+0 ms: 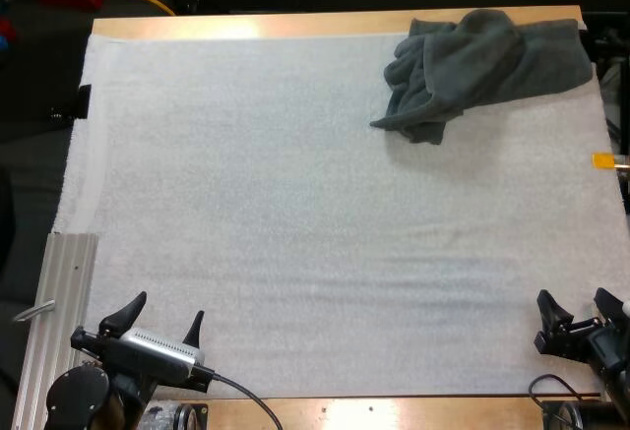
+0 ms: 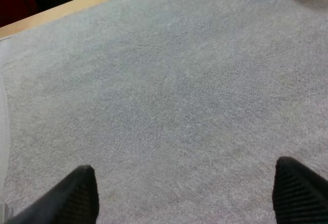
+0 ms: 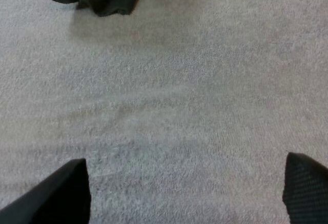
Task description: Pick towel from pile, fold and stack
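L gripper is held well above the near edge of the white mat, pointed fwd, fingers spread wide, nothing gripped. R gripper is held likewise, fingers apart, empty. The crumpled towel is seen well ahead of the R gripper, and far ahead and right of the L gripper, at the mat's far edge.
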{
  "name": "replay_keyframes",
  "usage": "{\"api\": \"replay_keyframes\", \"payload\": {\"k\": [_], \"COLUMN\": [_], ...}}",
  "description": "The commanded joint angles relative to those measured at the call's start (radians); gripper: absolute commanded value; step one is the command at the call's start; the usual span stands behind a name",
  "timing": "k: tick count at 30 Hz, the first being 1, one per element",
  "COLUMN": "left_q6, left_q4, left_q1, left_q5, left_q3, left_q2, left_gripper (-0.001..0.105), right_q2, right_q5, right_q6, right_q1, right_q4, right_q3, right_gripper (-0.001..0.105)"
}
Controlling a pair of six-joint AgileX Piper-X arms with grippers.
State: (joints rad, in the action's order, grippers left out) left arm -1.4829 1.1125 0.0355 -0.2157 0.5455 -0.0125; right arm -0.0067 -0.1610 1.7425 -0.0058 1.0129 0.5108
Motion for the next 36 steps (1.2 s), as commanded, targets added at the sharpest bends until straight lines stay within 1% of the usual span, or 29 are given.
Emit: {"api": "replay_keyframes", "payload": {"k": [1,17,21,24,26,30,33,36], "left_q6": [0.006,0.001,-0.012,-0.046,-0.046,-0.052,-0.059,-0.062], "left_q4": [-0.019,-0.019,-0.028,-0.042,-0.043,-0.043,-0.043,-0.045], "left_q1": [-0.001,-0.001,-0.001,-0.001,-0.001,-0.001,-0.001,-0.001], "left_q5": [-0.004,-0.013,-0.07,-0.077,-0.096,-0.139,-0.17,-0.209], "left_q3": [-0.001,-0.001,-0.001,0.008,0.021,0.064,0.091,0.117], "left_q2": [-0.137,-0.137,-0.137,-0.137,-0.131,-0.113,-0.103,-0.1], "left_gripper": [0.068,0.068,0.068,0.068,0.068,0.068,0.068,0.068], "right_q2": [-0.046,-0.043,-0.041,-0.041,-0.041,-0.017,0.027,0.072], "right_q5": [0.001,0.001,0.001,0.001,0.001,-0.001,-0.007,-0.056], "right_q6": [0.005,-0.007,-0.038,-0.042,-0.042,-0.069,-0.072,-0.072], "right_q1": [-0.003,-0.003,-0.003,-0.003,-0.003,-0.003,-0.003,-0.003], "right_q4": [-0.005,-0.005,-0.005,-0.007,-0.007,-0.007,-0.009,-0.022], "right_q3": [0.004,0.004,0.015,0.037,0.051,0.087,0.114,0.136], "right_gripper": [0.075,0.075,0.075,0.075,0.075,0.075,0.075,0.075]}}
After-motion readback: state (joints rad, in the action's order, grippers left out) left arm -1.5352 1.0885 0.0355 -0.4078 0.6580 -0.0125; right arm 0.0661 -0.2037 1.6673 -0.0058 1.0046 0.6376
